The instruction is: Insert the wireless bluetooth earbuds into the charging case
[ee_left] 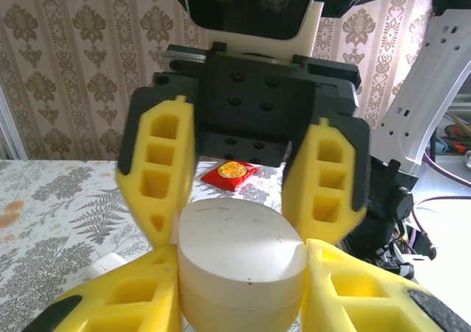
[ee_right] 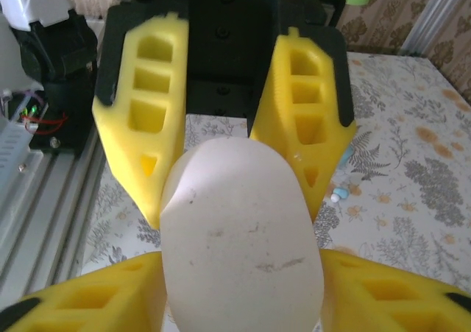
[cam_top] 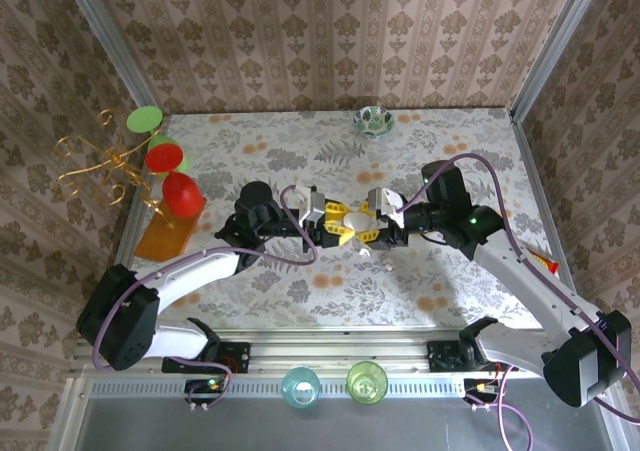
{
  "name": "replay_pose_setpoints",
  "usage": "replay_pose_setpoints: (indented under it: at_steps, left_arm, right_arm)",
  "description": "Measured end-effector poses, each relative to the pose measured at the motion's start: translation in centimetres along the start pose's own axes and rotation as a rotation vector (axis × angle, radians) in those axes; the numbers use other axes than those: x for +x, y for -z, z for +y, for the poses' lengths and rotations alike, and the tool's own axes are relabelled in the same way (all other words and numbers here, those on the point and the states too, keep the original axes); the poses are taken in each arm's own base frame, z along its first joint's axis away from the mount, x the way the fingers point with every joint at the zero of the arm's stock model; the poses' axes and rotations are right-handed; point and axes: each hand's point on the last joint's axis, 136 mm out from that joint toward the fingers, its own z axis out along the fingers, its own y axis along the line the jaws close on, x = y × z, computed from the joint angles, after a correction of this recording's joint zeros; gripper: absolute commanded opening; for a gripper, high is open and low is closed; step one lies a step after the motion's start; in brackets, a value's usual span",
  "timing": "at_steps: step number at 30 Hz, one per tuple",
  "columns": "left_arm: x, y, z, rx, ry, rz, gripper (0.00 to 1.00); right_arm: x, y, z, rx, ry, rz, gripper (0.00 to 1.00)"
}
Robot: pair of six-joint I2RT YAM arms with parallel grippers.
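1. The left fingers (ee_left: 125,299) are clamped on the white charging case (ee_left: 243,258), one on each side of it.
2. The right fingers (ee_right: 81,302) face them tip to tip and flank the same case. They lie close against its sides, but I cannot tell whether they press on it.
3. A tiny pale earbud (ee_right: 337,195) lies on the desk (ee_right: 412,163), just outside one left finger and apart from the case.
4. A red packet (ee_left: 229,174) lies on the desk, seen through the gap between the right fingers.
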Motion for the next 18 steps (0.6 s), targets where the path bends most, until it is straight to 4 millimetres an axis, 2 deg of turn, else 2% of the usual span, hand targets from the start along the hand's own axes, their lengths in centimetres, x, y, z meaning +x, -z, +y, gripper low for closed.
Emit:
replay_pose_setpoints:
  at_steps: [5, 10, 15, 18]
  left_arm:
    - [0.01, 0.0, -0.05, 0.003, 0.001, 0.0, 0.24]
    - [-0.01, 0.0, -0.05, 0.003, 0.0, 0.0, 0.25]
    - [0.0, 0.0, -0.17, 0.01, 0.008, 0.0, 0.25]
    - [0.01, 0.0, -0.21, 0.013, 0.011, 0.0, 0.35]
  right_arm:
    - [0.13, 0.05, 0.03, 0.003, 0.004, 0.007, 0.58]
    - [0.22, 0.33, 0.22, 0.007, 0.002, 0.017, 0.51]
    - [0.41, 0.44, 0.35, 0.003, 0.002, 0.023, 0.38]
    - [0.43, 0.47, 0.35, 0.003, -0.003, 0.023, 0.36]
